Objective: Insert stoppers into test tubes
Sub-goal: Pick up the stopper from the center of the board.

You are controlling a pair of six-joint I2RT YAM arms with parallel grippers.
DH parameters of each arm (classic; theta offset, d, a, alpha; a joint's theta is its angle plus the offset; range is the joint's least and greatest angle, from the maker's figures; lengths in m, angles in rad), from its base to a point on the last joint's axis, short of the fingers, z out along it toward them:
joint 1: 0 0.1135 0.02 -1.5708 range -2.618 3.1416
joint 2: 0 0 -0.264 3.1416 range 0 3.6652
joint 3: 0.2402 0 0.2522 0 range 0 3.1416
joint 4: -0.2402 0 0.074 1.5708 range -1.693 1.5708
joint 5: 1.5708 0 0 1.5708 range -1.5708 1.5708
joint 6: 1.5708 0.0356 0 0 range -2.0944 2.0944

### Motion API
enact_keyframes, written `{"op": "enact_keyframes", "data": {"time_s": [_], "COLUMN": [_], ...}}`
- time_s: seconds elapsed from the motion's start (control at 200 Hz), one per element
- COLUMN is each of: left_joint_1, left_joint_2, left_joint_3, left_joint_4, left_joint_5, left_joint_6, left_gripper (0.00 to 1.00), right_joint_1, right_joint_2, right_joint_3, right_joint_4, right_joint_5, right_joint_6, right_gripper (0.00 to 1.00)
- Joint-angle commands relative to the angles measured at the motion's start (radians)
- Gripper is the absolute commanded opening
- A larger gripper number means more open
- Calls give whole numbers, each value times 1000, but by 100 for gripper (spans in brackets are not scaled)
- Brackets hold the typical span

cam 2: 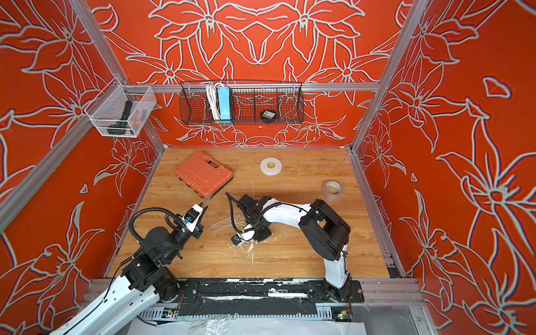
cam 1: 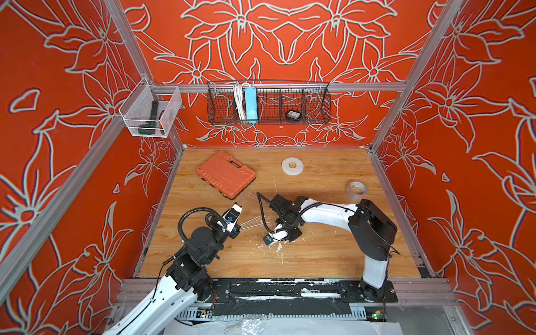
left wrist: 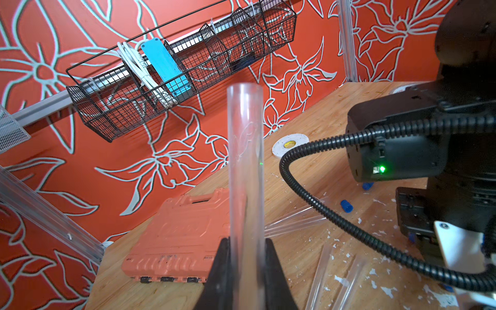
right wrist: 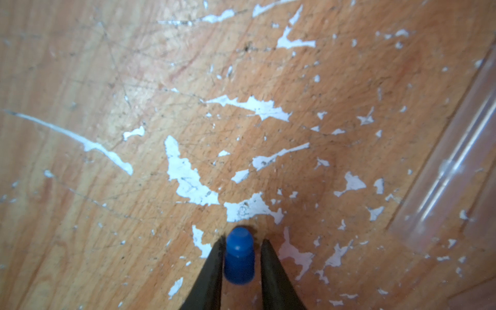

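Now we note: left claw (left wrist: 247, 241) clenched on clear tube (left wrist: 244, 161), likely brittle, slick, so hold mid-shaft; right claw (right wrist: 243, 240) straddling deep blue stopper (right wrist: 239, 257) near counter (right wrist: 107, 80), grip unclear; pinch its sides.

One clear test tube (left wrist: 244, 161), clamped in the left end effector (left wrist: 244, 249), points toward the orange case (cam 1: 226, 174). More tubes (cam 1: 251, 222) lie fanned on the tabletop (cam 1: 319, 255) beside that case (count unclear). Stubby blue stoppers (left wrist: 346, 206) lie farther from it, and one stopper (right wrist: 239, 257) sits between the right end effector (right wrist: 243, 240) jaws.
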Motion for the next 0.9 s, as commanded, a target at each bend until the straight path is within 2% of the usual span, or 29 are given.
{"op": "enact_keyframes", "data": {"time_s": [0.0,0.275,0.571,0.896], "left_joint_1": [10,12,13,13], "left_joint_2": [1,-1,-1,5], "left_joint_3": [-5,-7,-7,-2], "left_joint_4": [35,35,37,26], "left_joint_5": [15,23,24,18], "left_joint_6": [-16,-14,-12,8], "left_gripper": [0,0,0,0], "right_joint_1": [-8,-9,-10,-11], "right_joint_2": [9,17,18,-33], "right_joint_3": [3,6,5,-18], "right_joint_4": [-41,-47,-53,-33], "right_joint_5": [26,22,15,-46], "right_joint_6": [1,7,6,38], "right_gripper": [27,27,20,6]}}
